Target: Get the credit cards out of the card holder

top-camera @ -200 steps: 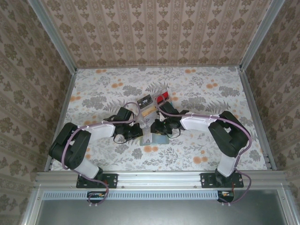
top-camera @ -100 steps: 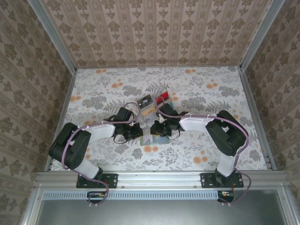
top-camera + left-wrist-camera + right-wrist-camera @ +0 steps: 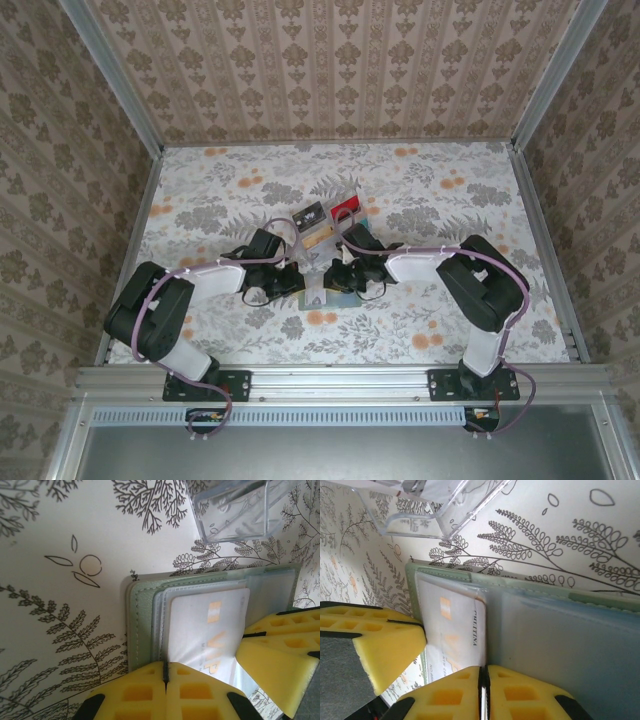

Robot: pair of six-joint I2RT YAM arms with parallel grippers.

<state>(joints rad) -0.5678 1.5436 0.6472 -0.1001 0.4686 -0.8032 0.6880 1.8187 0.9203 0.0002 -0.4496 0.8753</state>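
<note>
Card holder point(image 3: 142, 630) looks soft, stitched, pale green; glossy card point(image 3: 205, 625) inside.

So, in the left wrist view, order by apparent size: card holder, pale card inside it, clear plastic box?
1. card holder
2. pale card and clear plastic box: about alike; the frame crops the box.

Both arms fold inward; left end effector point(image 3: 165, 672) and right end effector point(image 3: 482, 676) close together, jaws closed.

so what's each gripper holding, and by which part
Left gripper: edge of the grey-green soft card holder. Right gripper: edge of the whitish orange-marked card, apparently.
</note>
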